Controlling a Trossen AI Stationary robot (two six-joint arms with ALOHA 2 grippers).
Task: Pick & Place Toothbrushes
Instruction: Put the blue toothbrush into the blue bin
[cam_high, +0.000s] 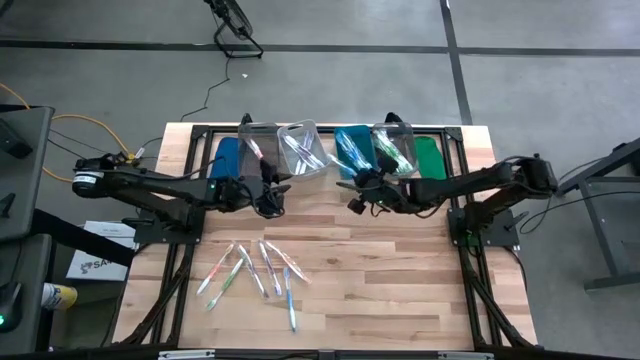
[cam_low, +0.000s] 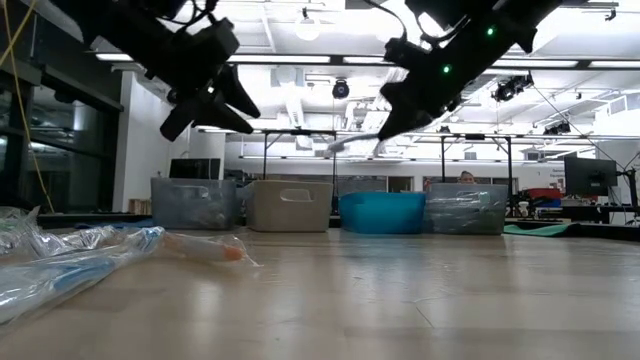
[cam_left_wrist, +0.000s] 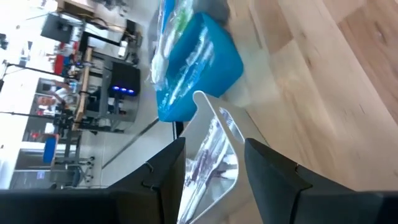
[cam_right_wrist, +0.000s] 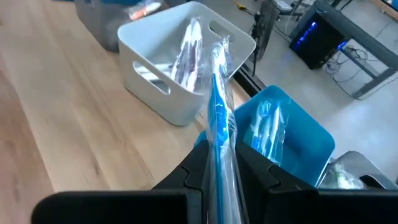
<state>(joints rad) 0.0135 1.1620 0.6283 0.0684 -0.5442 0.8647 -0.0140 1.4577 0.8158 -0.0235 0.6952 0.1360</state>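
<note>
Several wrapped toothbrushes (cam_high: 255, 270) lie loose on the wooden table's near left part; in the low view they show close by (cam_low: 80, 265). My right gripper (cam_right_wrist: 221, 152) hangs above the table (cam_high: 355, 200), in front of the teal bin (cam_high: 352, 150), shut on a blue toothbrush in a clear wrapper (cam_right_wrist: 219, 99). My left gripper (cam_left_wrist: 214, 146) stands open and holds nothing. It hovers (cam_high: 272, 200) in front of the white bin (cam_high: 303, 148). That bin (cam_left_wrist: 211, 155) shows between its fingers, farther off. My right gripper pinches the wrapped blue toothbrush between its two fingers at one end (cam_right_wrist: 221, 140); the fingers hide the end itself. The toothbrush lies along the fingers and sticks out beyond their tips (cam_low: 350, 142). It is lifted clear of the table.
A row of bins stands along the table's far edge: a clear one (cam_high: 258, 145), the white one, the teal one and another clear one (cam_high: 393, 148), all holding wrapped toothbrushes. Bare wood lies between the bins and the loose toothbrushes.
</note>
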